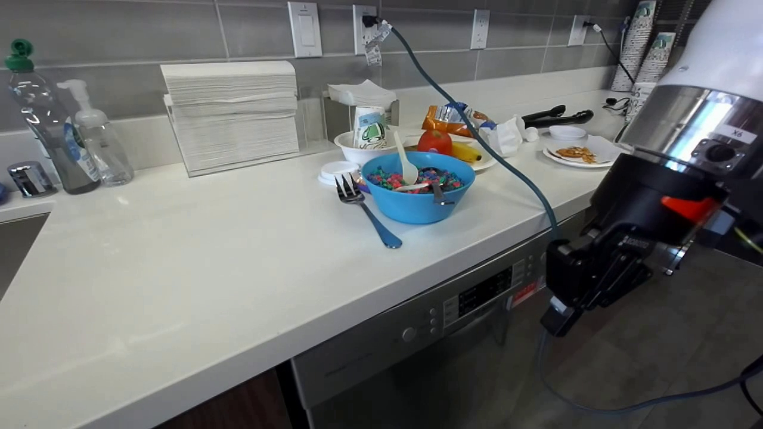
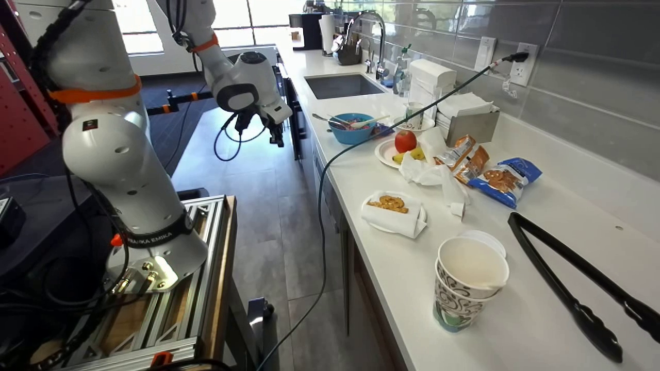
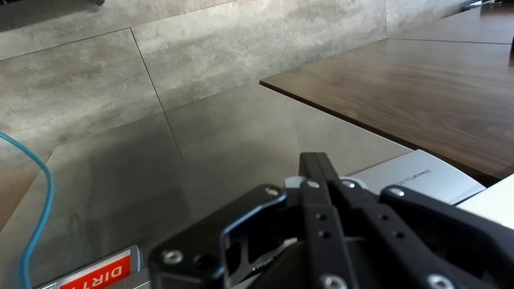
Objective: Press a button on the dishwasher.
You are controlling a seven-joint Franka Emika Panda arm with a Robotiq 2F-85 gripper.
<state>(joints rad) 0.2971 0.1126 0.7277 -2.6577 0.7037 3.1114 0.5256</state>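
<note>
The dishwasher [image 1: 357, 369] is a grey steel front under the white counter. Its control strip has a dark display [image 1: 484, 292], a round button [image 1: 409, 334] and small buttons [image 1: 433, 322]. In the wrist view, the steel front [image 3: 225, 132] fills the middle, and the strip end [image 3: 417, 176] shows right of my fingers; most of the controls are hidden behind the gripper. My gripper [image 1: 557, 322] is out in front of the dishwasher, tilted downward, apart from it. It also shows in an exterior view [image 2: 277, 138] and the wrist view [image 3: 315, 158]. Its fingers are together and empty.
A teal cable [image 1: 524, 179] runs from the wall outlet over the counter edge and hangs near the gripper. A blue bowl [image 1: 411, 202] and fork [image 1: 372, 217] sit near the counter edge. A red DIRTY label [image 3: 100, 275] is on the dishwasher. A brown cabinet [image 3: 421, 88] adjoins it.
</note>
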